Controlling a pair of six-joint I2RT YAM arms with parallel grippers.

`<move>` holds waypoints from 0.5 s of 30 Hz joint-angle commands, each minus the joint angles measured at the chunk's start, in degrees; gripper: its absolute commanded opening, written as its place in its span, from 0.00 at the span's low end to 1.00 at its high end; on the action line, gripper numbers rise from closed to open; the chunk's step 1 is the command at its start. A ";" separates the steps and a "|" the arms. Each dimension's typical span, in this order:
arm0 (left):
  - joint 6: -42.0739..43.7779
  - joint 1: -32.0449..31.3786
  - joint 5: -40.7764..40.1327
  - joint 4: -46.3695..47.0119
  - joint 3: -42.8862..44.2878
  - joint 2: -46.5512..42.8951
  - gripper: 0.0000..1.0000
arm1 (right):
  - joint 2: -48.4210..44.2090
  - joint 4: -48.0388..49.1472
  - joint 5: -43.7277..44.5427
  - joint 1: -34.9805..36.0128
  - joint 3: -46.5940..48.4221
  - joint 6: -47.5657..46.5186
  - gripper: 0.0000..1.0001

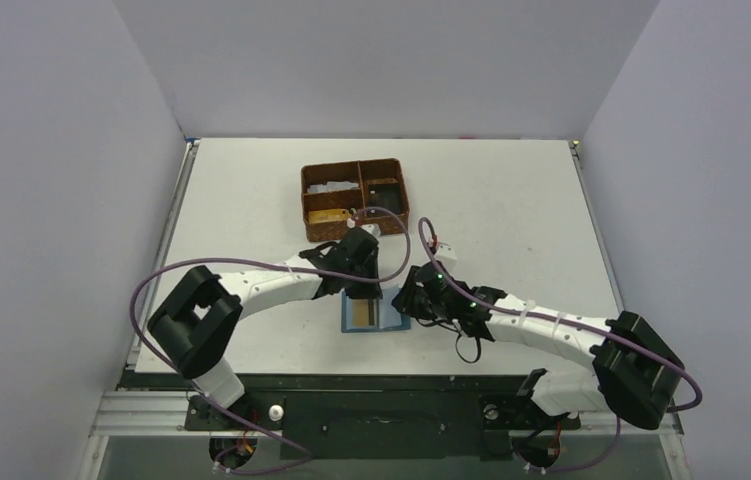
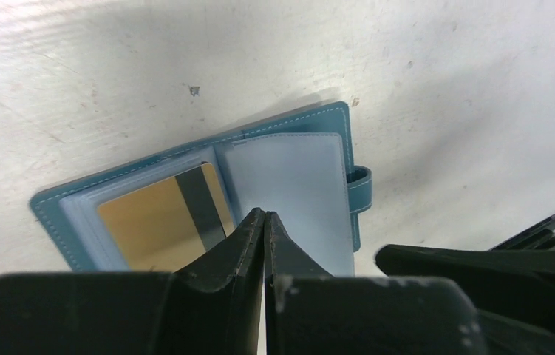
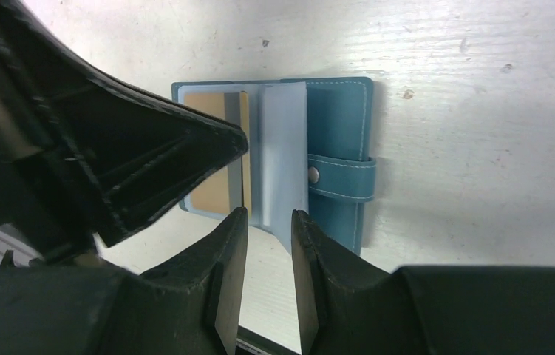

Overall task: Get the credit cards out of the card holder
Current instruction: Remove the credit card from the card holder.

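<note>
Left wrist view: credit card (image 2: 159, 222), thin, stiff and probably slick, sleeved in the open card holder (image 2: 311, 122) opposite its snap tab (image 2: 359, 188). Left gripper (image 2: 264, 216) pressed together above the holder's fold; right gripper (image 3: 265, 214) slightly spread beside it. Pinch an exposed card edge.

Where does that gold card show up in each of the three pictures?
Top view: card just below centre, inside the open wallet.
Left wrist: card lower left of centre.
Right wrist: card left of centre, partly covered.
Shared landmark: the pale page beside the card.
</note>
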 commanded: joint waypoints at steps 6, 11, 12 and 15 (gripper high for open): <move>1.92 3.82 -1.07 -2.24 -1.76 -7.87 0.01 | 4.86 3.34 -2.26 1.31 7.14 -0.22 0.25; 2.32 5.47 -1.23 -3.43 -4.42 -10.82 0.01 | 9.57 4.93 -3.40 1.72 9.11 -0.05 0.25; 2.34 6.08 -1.23 -3.51 -5.30 -11.51 0.01 | 10.43 5.73 -3.69 1.63 9.38 -0.08 0.25; 2.77 7.02 -0.69 -3.43 -6.90 -12.65 0.01 | 14.23 7.58 -5.07 1.53 9.79 -0.13 0.25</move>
